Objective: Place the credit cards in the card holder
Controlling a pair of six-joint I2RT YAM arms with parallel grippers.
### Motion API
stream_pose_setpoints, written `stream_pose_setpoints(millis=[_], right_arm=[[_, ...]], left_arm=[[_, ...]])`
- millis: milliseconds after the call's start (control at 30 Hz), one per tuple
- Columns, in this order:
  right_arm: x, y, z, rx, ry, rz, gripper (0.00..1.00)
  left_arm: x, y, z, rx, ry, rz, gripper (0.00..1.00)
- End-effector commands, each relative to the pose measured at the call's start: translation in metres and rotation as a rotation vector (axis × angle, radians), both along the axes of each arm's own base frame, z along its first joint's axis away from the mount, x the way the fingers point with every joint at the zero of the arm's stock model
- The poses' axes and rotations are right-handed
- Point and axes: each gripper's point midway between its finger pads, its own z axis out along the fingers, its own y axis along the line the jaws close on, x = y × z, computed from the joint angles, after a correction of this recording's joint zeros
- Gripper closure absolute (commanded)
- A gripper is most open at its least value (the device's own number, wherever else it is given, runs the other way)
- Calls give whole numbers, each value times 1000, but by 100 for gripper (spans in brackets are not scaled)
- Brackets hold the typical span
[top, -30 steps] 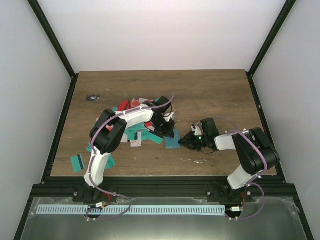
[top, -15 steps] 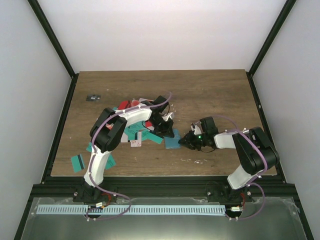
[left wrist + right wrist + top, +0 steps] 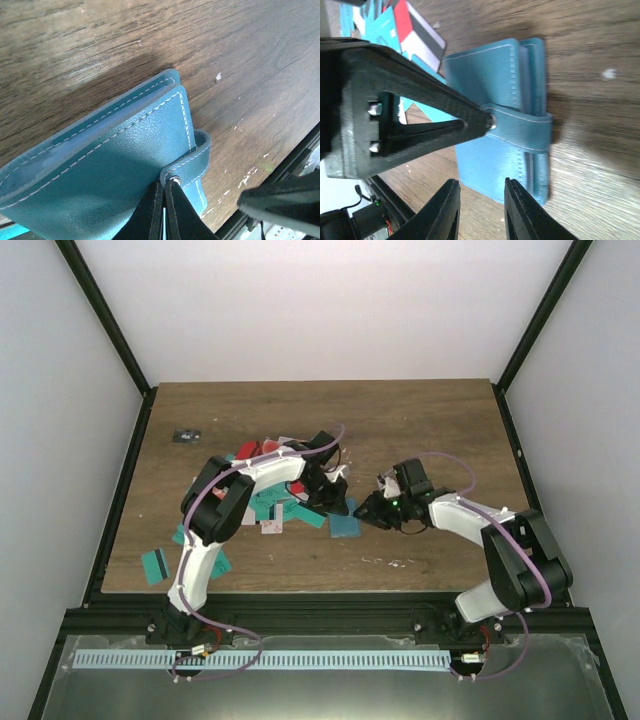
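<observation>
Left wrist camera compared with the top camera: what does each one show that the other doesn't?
Only the left wrist view: the card holder's white stitching and its strap with a metal snap, where the closed left gripper presses. Only the top view: both whole arms, the heap of credit cards and a stray teal card. Both: the holder on the wooden table.

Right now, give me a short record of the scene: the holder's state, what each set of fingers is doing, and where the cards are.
card holder: blue-teal, closed, lying flat on the table
strap: wrapped over the holder's edge
left fingers: shut, tips at the snap on the strap
right fingers: open, nothing between them, just short of the holder's edge
credit cards: loose heap on the table, left of the holder in the top view
progress: holder not yet opened
</observation>
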Motion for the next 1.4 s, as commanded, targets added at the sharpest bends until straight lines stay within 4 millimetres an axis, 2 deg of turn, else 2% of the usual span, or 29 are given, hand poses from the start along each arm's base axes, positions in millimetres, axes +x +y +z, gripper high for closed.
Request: stream_pose_setpoints(millis=[0, 233, 333, 433, 500, 600, 667, 800, 933, 1033, 1100, 1200, 1367], right_arm=[[-4, 20, 10, 62, -5, 62, 74], [-15, 43, -13, 160, 34, 116, 85], [-13, 39, -36, 131, 42, 104, 89], [-10, 18, -69, -7, 60, 55, 95], [-15, 1, -87, -104, 98, 21, 98], [-25, -19, -104, -211, 151, -18, 99], [-32, -24, -110, -238, 186, -28, 99], [-44, -30, -119, -260, 245, -32, 99], [-52, -33, -117, -266, 266, -35, 99], [-56, -36, -117, -273, 282, -43, 99], [-60, -38, -118, -281, 295, -49, 99], [-65, -41, -121, -295, 321, -60, 99], [-74, -45, -119, -304, 359, -78, 99]], left_arm=[[-61, 144, -130, 736, 143, -71, 96], [-57, 140, -125, 725, 132, -74, 96], [-58, 140, -124, 724, 129, -80, 96], [-59, 141, -123, 728, 126, -90, 96], [-60, 143, -121, 740, 118, -104, 96], [-59, 146, -118, 751, 111, -119, 96], [-57, 147, -117, 763, 99, -125, 96], [-44, 157, -113, 832, 44, -133, 90], [-30, 167, -108, 907, -7, -148, 82], [-23, 178, -103, 974, -33, -168, 80], [-20, 183, -99, 1003, -47, -176, 83], [-16, 184, -94, 1002, -63, -163, 96], [-18, 168, -95, 910, -47, -146, 96]])
